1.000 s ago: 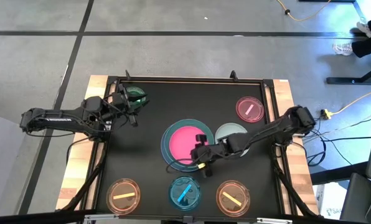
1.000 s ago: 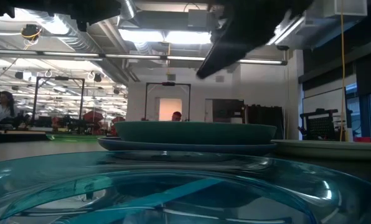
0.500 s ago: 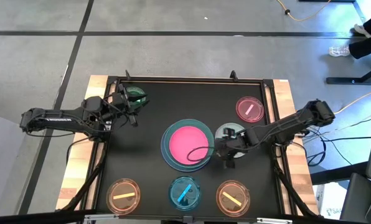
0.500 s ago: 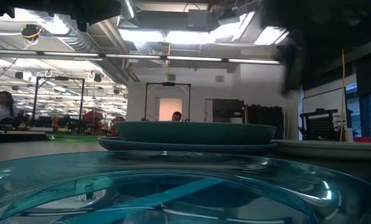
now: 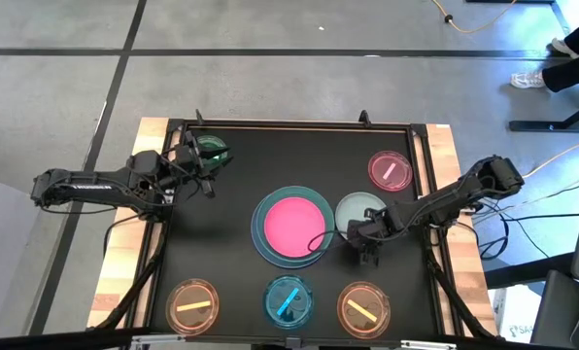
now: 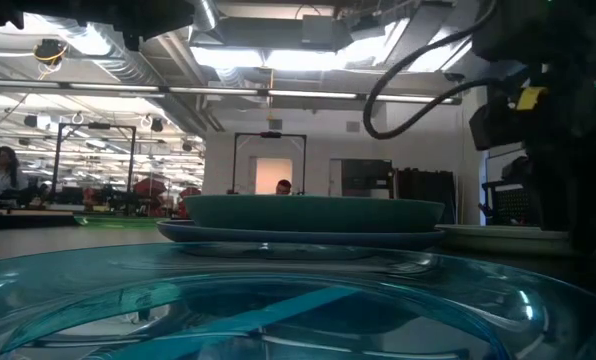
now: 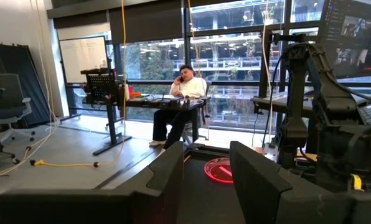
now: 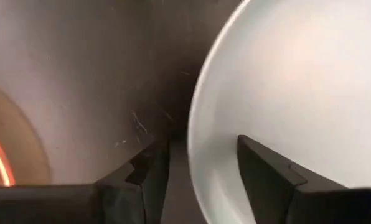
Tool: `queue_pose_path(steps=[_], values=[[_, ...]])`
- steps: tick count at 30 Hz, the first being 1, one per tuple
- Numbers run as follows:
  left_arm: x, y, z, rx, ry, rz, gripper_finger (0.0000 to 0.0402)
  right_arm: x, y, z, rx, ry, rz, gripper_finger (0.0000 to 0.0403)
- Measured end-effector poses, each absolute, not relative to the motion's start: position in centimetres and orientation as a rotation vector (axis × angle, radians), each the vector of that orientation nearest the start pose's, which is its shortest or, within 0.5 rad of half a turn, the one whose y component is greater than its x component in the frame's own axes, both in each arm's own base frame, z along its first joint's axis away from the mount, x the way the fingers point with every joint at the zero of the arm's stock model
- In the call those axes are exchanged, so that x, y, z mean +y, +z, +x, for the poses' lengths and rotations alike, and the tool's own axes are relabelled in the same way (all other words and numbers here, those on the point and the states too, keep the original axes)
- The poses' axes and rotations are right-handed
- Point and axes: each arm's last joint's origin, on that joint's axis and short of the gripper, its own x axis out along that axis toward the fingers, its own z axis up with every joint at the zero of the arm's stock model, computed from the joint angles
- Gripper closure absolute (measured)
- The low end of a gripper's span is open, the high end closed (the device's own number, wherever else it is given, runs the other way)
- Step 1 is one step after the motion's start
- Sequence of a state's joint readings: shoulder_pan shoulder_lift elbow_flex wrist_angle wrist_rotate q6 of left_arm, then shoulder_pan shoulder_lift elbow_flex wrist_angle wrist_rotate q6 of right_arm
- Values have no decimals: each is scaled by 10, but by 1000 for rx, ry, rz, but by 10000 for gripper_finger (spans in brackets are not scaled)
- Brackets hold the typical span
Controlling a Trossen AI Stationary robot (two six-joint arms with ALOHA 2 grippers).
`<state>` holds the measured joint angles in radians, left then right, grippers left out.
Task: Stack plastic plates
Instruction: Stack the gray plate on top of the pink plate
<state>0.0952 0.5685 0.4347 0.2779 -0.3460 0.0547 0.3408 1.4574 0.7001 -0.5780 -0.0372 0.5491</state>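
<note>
Straddling the near rim of the grey-green plate (image 5: 358,212), the right tool (image 5: 365,243) stands spread, one finger inside and one outside. That plate lies flat on the table (image 5: 221,253) beside the pink plate (image 5: 293,224). The left tool (image 5: 204,171) waits spread at the green plate (image 5: 212,148).

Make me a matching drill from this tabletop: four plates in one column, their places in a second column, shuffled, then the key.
Column one:
1. pink plate
2. pale grey-green plate
3. translucent green plate
4. translucent blue plate

Column two:
A. beside the left gripper, far corner of the table
B. near edge of the table, between two orange plates
C. on top of the teal plate, mid-table
D. under the right gripper, its rim between the open fingers

Pairs: 1-C, 2-D, 3-A, 4-B
</note>
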Motion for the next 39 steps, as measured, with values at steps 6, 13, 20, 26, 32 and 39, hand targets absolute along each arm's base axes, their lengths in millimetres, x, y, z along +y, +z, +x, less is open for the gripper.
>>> queue_pose_path(steps=[6, 13, 20, 26, 32, 39], values=[[23, 286, 141, -132, 444, 36, 278, 78, 146, 218, 1361, -48, 256, 320], [23, 286, 141, -132, 444, 36, 278, 79, 151, 220, 1368, -23, 208, 387], [23, 286, 141, -132, 444, 36, 278, 82, 193, 236, 1363, -77, 113, 397], [23, 286, 141, -132, 444, 36, 278, 85, 239, 256, 1217, -103, 21, 393], [23, 286, 141, -132, 444, 36, 278, 92, 258, 278, 965, -9, -43, 397], [23, 286, 141, -132, 444, 36, 278, 99, 252, 293, 714, 132, -88, 401]])
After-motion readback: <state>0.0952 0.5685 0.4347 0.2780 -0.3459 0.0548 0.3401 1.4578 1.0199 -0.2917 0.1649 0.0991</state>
